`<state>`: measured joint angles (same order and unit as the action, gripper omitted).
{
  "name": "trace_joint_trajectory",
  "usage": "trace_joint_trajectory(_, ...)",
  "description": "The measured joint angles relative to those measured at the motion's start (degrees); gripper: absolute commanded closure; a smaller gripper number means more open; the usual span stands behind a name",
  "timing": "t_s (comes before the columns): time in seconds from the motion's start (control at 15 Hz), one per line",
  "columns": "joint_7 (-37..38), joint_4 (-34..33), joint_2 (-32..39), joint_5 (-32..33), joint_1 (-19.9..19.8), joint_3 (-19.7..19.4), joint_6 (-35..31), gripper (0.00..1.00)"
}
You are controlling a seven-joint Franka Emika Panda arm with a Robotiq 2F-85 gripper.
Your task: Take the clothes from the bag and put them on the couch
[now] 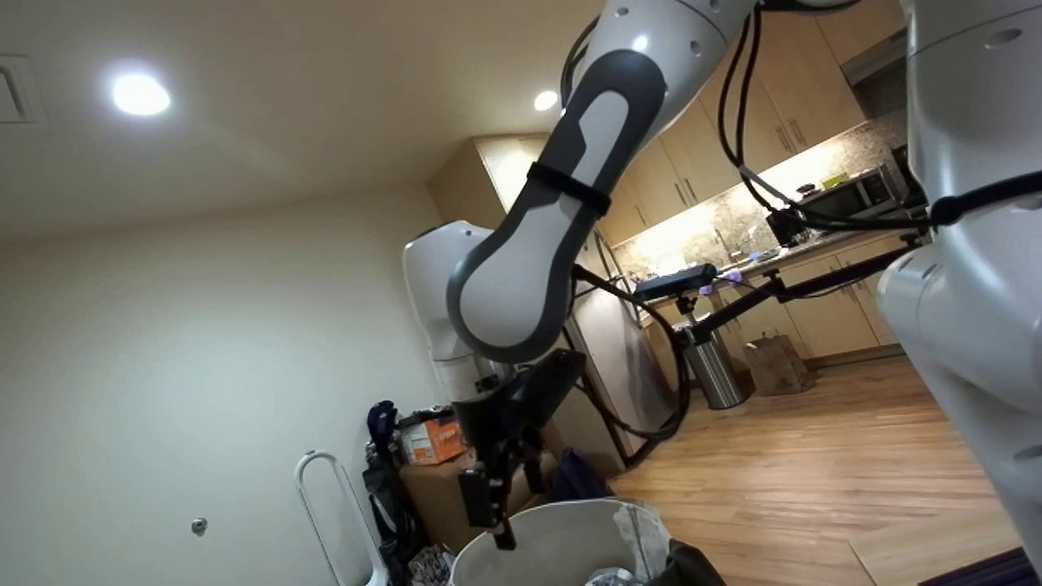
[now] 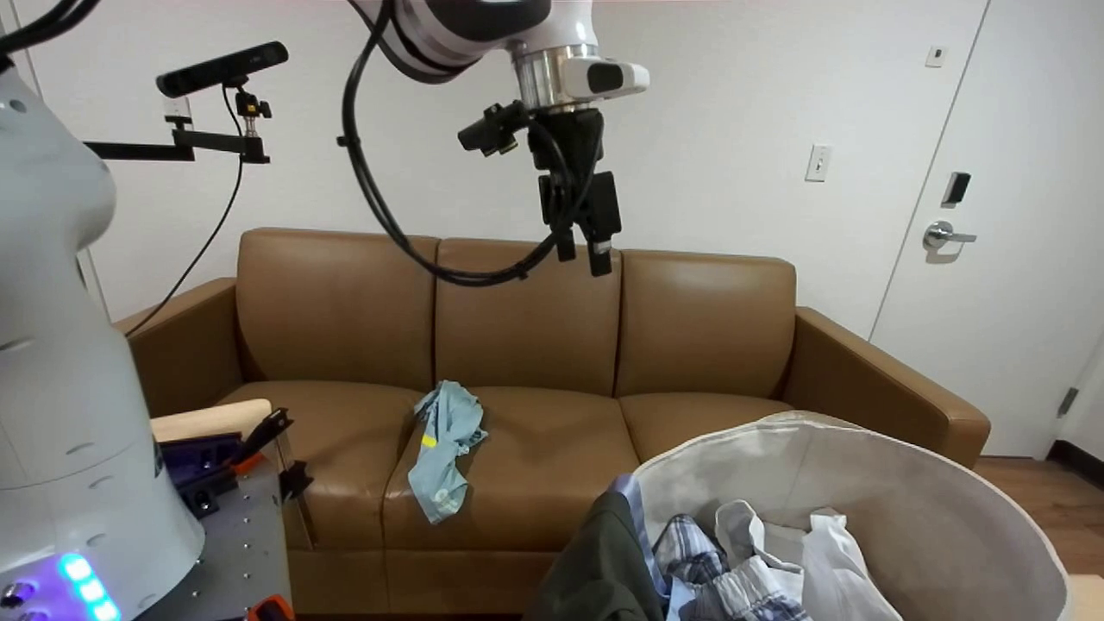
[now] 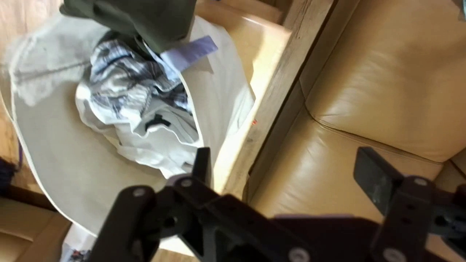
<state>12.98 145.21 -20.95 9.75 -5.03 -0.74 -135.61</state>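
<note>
The light grey bag stands in front of the couch, its wide rim open; its wall shows in both exterior views (image 1: pixel 562 533) (image 2: pixel 940 509) and in the wrist view (image 3: pixel 69 145). Plaid cloth (image 2: pixel 690 548) (image 3: pixel 125 80) and white cloth (image 2: pixel 841 561) (image 3: pixel 153 149) lie inside. A dark green garment (image 2: pixel 595 565) (image 3: pixel 145 18) hangs over the rim. A blue-grey garment (image 2: pixel 448 448) lies on the brown couch (image 2: pixel 552 440) (image 3: pixel 309 167). My gripper (image 1: pixel 514 509) (image 2: pixel 583 252) (image 3: pixel 289 171) is open and empty, pointing down above the couch side of the bag.
A wooden edge (image 3: pixel 269 98) runs between bag and couch. A camera on a stand arm (image 1: pixel 676 282) (image 2: pixel 222 69) stands near the robot. A metal table (image 2: pixel 237 552) with clamps holds the robot base. Cables (image 2: pixel 371 181) loop beside the gripper. A cardboard box (image 1: pixel 435 500) stands behind the bag.
</note>
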Motion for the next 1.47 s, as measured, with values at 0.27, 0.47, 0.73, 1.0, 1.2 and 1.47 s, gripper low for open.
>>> trace_joint_trajectory(0.27,1.7,7.6,-4.5,-2.9,-1.6,-1.7,-5.1,0.0)
trace_joint_trajectory(0.47,1.7,9.6,-6.4,-4.3,-0.8,-1.5,-6.8,0.0)
trace_joint_trajectory(0.73,1.7,9.5,-6.4,-3.9,-2.8,-1.7,-7.9,0.0)
trace_joint_trajectory(1.0,-1.1,8.9,-5.1,-1.6,-9.7,-6.2,-10.7,0.0)
trace_joint_trajectory(1.2,-4.7,7.9,-1.6,-1.6,-12.5,-10.8,-12.6,0.0)
trace_joint_trajectory(1.47,-4.9,7.1,0.4,-1.6,-12.7,-11.2,-13.1,0.0)
